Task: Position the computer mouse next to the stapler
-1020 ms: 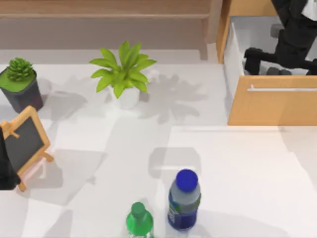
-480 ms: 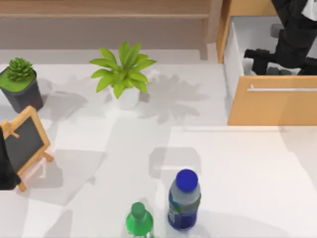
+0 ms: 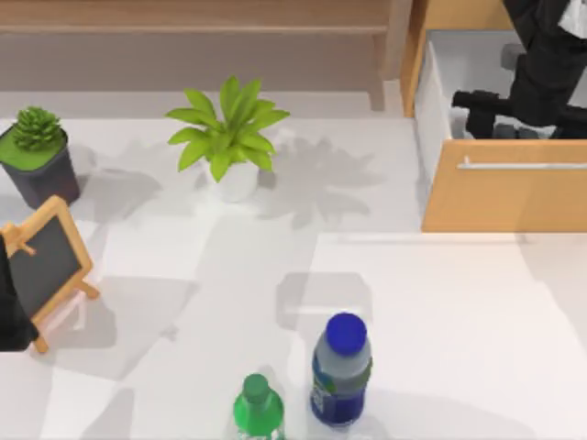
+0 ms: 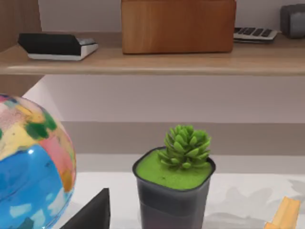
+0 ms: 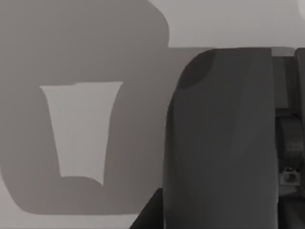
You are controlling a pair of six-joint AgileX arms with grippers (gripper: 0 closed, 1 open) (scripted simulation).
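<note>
At the counter's left edge you see your left arm (image 3: 11,307) parked beside the small chalkboard (image 3: 41,266); its pincer state I cannot tell. The middle of the counter (image 3: 440,302) is open, with two bottles (image 3: 341,369) at the near edge. At far right, your right pincer (image 3: 477,105) is inside the open drawer (image 3: 504,197), over the computer mouse (image 3: 515,132); clenched or released, I cannot tell
</note>
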